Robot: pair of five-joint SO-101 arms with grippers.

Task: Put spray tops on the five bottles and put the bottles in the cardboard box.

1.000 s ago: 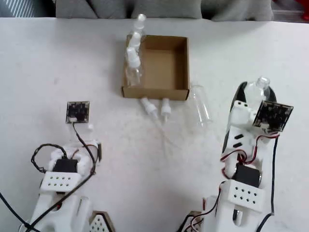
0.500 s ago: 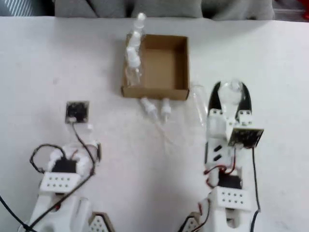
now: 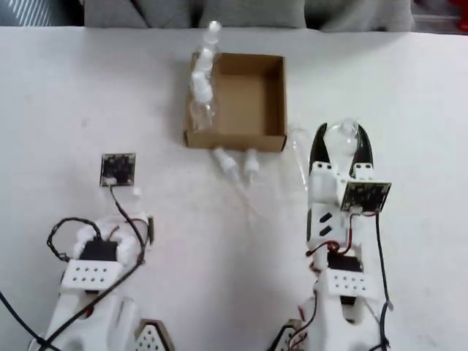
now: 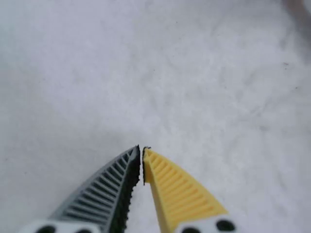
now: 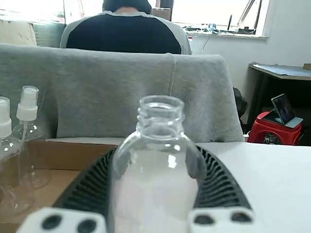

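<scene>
Clear uncapped bottle (image 3: 349,130) is clamped upright in right fingers (image 3: 319,146). The arm has swung in from the right, and the bottle is now near the cardboard box (image 3: 234,140) front corner. Two loose spray tops (image 3: 227,162) lie by the box, so capping is likely next. Left fingers (image 4: 175,189) closed, empty.

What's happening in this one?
The right gripper holds an uncapped clear bottle upright near the front right corner of the cardboard box. Three bottles with spray tops stand at the box's left wall. Two loose spray tops lie on the table in front of it, and another bare bottle lies nearby. The left gripper is shut over the table.
</scene>
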